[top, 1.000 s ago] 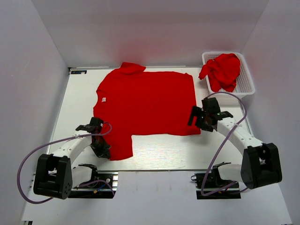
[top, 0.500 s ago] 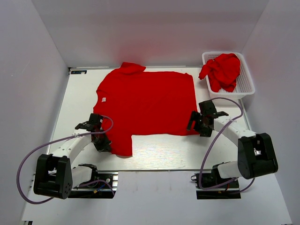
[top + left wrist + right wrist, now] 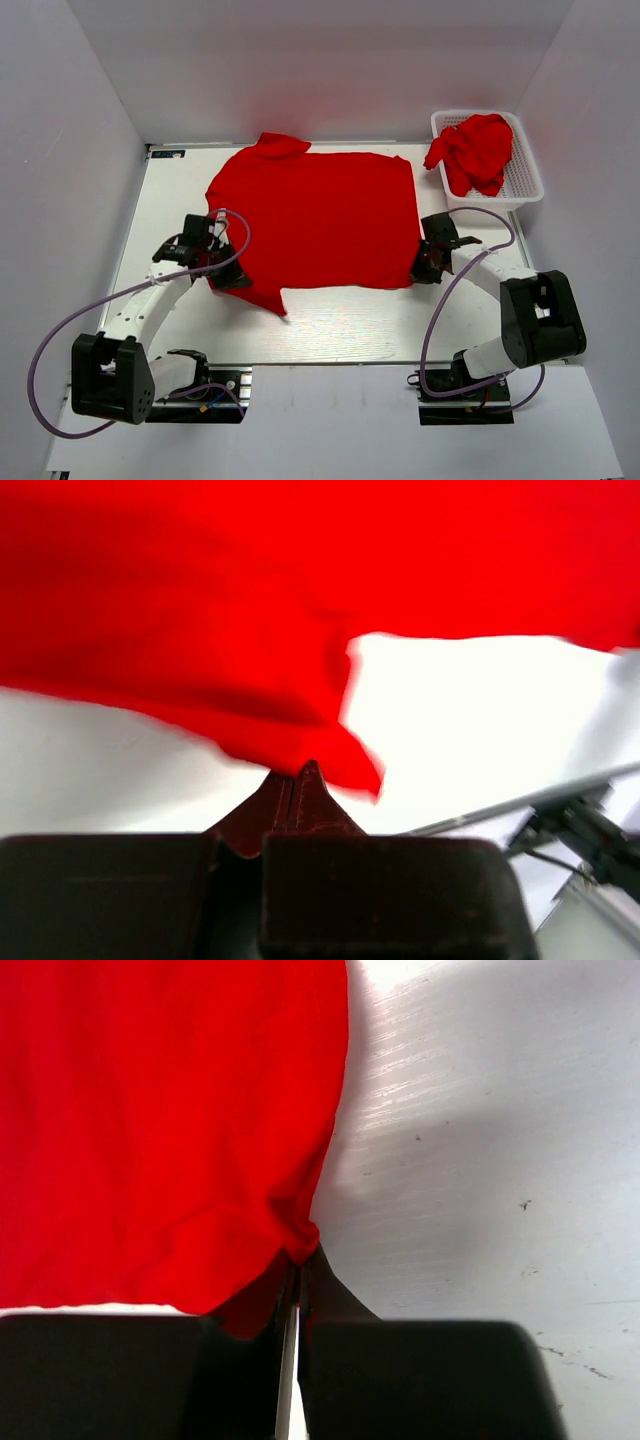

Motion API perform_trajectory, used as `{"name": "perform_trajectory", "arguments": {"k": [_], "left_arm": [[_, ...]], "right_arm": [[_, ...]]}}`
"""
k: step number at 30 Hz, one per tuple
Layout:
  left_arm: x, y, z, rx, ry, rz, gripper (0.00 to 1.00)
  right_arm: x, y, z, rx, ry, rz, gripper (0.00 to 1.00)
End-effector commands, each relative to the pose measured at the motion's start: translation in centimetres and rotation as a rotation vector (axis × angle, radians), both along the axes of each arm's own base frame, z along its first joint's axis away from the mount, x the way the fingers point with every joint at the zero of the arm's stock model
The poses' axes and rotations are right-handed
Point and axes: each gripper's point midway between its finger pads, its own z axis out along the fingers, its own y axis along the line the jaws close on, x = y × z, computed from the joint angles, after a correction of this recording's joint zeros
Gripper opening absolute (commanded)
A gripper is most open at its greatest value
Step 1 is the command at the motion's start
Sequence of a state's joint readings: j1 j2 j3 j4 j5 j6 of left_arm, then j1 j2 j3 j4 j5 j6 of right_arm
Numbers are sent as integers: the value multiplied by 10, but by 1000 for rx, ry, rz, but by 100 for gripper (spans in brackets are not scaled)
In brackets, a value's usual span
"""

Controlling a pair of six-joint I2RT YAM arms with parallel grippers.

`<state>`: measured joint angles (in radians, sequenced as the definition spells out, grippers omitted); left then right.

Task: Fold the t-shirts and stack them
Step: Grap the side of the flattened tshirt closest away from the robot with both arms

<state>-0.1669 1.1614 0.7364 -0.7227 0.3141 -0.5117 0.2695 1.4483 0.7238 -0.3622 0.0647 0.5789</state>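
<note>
no words, brand names, numbers or signs can be read in any of the views. the only label-like thing is a small dark sticker point(image 3: 168, 154) at about 10 o'clock on the table point(image 3: 340, 325), at its far left corner in the top view; whatever is printed on it is too small to make out.

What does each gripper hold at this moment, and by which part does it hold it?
Both hold the spread t-shirt: the left gripper pinches its near sleeve, and the right gripper pinches the near corner of its hem.
</note>
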Motion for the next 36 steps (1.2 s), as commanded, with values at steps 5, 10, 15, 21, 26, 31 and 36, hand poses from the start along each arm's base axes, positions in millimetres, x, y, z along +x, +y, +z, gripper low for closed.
{"name": "perform_trajectory", "arguments": {"k": [5, 10, 15, 21, 26, 31, 36], "left_arm": [[51, -22, 56, -94, -215, -159, 0], [98, -23, 72, -82, -359, -123, 0], [138, -17, 82, -45, -453, -81, 0], [180, -16, 99, -5, -632, -93, 0], [212, -14, 118, 49, -721, -117, 0], [246, -12, 139, 119, -803, -159, 0], [271, -8, 139, 144, -823, -188, 0]], "right_arm": [[21, 7, 24, 15, -78, 60, 0], [52, 10, 48, -10, -145, 94, 0], [72, 11, 64, -24, -190, 93, 0], [97, 13, 79, -48, -220, 102, 0], [114, 14, 76, -62, -222, 118, 0], [141, 12, 100, -91, -305, 113, 0], [156, 10, 107, -112, -324, 131, 0]]}}
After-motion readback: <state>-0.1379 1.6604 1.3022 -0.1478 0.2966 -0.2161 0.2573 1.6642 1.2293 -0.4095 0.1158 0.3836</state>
